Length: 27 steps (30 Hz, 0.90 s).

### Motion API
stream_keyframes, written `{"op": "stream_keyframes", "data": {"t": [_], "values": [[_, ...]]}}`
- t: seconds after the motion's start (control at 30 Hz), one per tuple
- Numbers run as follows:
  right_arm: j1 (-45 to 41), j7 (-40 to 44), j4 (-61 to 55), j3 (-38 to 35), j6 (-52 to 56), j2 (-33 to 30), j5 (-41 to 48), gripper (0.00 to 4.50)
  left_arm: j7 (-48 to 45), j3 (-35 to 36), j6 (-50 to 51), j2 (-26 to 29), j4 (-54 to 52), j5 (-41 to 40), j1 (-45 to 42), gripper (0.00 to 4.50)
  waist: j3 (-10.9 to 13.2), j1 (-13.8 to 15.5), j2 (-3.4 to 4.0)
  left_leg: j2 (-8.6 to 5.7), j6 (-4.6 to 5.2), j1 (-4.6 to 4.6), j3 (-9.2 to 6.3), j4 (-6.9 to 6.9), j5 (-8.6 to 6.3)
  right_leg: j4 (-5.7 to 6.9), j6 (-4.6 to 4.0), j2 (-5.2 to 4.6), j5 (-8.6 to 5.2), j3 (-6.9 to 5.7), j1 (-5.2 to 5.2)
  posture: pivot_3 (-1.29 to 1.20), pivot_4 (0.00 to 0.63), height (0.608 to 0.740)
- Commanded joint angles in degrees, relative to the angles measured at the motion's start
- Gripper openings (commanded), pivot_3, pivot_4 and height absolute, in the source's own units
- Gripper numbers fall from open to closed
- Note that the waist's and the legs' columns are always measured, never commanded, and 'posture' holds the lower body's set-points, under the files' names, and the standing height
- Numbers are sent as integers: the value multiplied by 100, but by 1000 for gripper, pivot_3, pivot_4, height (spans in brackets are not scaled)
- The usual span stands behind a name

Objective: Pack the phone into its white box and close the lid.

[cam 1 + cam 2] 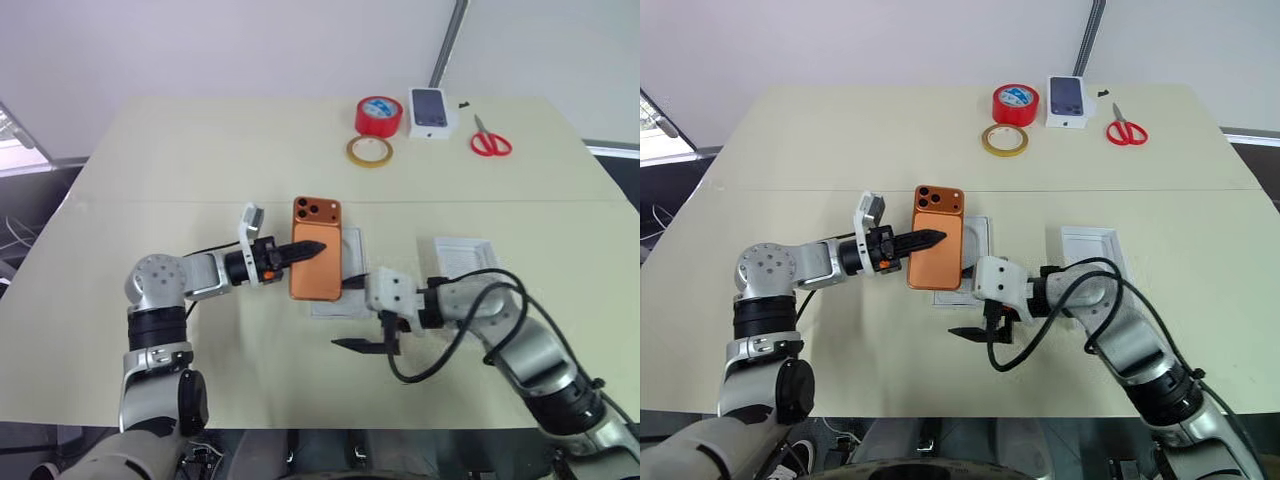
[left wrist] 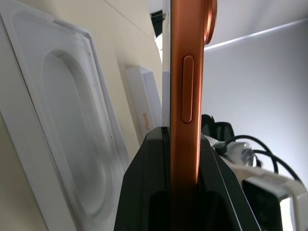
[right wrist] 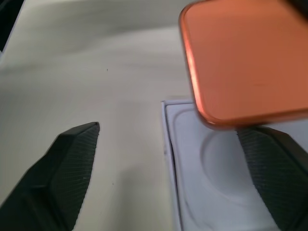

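Currently catalogued, item by item:

Phone (image 1: 316, 262): orange, lens cluster at its far end, held off the counter (image 1: 200, 160) over the flat white insert (image 1: 350, 262) with the oval recess. Left pincer (image 1: 318, 246): clenched on the phone's edge, probably to carry it alone.

Right pincer (image 1: 365, 344): released, fingers spread wide, nothing between them, just below the phone's near end; likely standing by.

White box (image 1: 465, 252): on the counter to the right of the insert, apart from the phone, unfilled so far as can be seen. Whether this piece is tray or lid cannot be told.

Far edge of the counter: red tape roll (image 1: 378, 115), tan tape ring (image 1: 369, 151), small printed box (image 1: 431, 112), red scissors (image 1: 489, 139); uninvolved.
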Motion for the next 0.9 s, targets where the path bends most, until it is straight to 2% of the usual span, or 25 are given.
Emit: {"op": "stream_keyframes", "data": {"t": [0.03,0.2,0.23,0.27,0.37,0.5,0.67,0.9], "values": [[-104,23,-123,-641,-59,-133,436,4451,-209,-36,-238,49,102,3,-101,0,0,4,0,0,0,0,0,0,0,-1,0,0,0,0,2,0,150,740],[-330,-543,680,-749,-571,350,263,4451,-72,615,-442,161,758,-214,-478,0,1,-20,-2,0,0,2,0,-1,0,-1,0,1,0,0,0,0,150,740],[-347,-585,736,-759,-613,454,318,3948,-73,661,-471,186,811,-206,-510,0,1,-23,-2,1,-1,2,0,-2,1,1,0,2,0,0,-2,0,150,740],[-402,-759,923,-569,-781,554,38,3652,-70,761,-469,249,895,-225,-562,0,1,-23,-1,1,-2,1,1,-3,2,3,0,2,0,0,-4,0,150,740],[-590,-1185,1417,-68,-1142,835,-662,2197,-101,933,-458,418,1003,-248,-633,0,1,-21,-1,1,-2,-1,3,-1,2,8,0,2,0,1,-10,0,150,740],[-773,-1246,1845,481,-1609,896,-1277,37,-5,1089,-500,515,1122,-274,-644,0,1,-6,-1,0,-2,-8,2,2,2,12,0,1,0,0,-17,0,150,740],[-969,-1045,2256,893,-2061,708,-1800,37,51,1124,-429,486,942,-314,-481,0,1,-13,-2,-2,-3,-16,3,6,3,17,0,1,0,0,-27,0,150,740],[-878,-180,1846,915,-1858,501,-1429,37,151,1117,-454,385,702,-346,-306,0,1,-30,-2,-2,-5,-15,2,6,4,19,0,2,0,0,-27,0,150,740]]}}
